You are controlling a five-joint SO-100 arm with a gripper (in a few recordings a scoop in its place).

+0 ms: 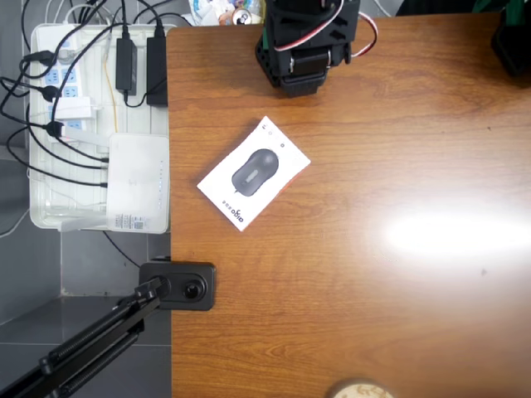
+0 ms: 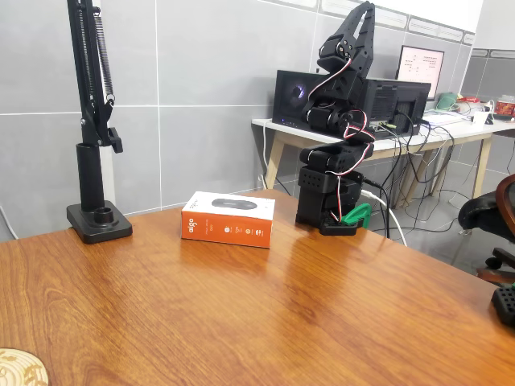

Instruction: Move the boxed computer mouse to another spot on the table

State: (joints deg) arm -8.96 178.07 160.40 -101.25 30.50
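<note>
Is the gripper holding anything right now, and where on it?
Nothing is held. The arm is folded up at its base, apart from the mouse box, which lies flat on the table.

— What sort of place is this?
— An office: behind the wooden desk [image 2: 241,314] stands a second desk [image 2: 386,141] with monitors [image 2: 418,64] and trailing cables.
— Anything else?
— Grey wall panels, an office chair [image 2: 491,221] (partly cut off), a tray of power strips [image 1: 66,124].
</note>
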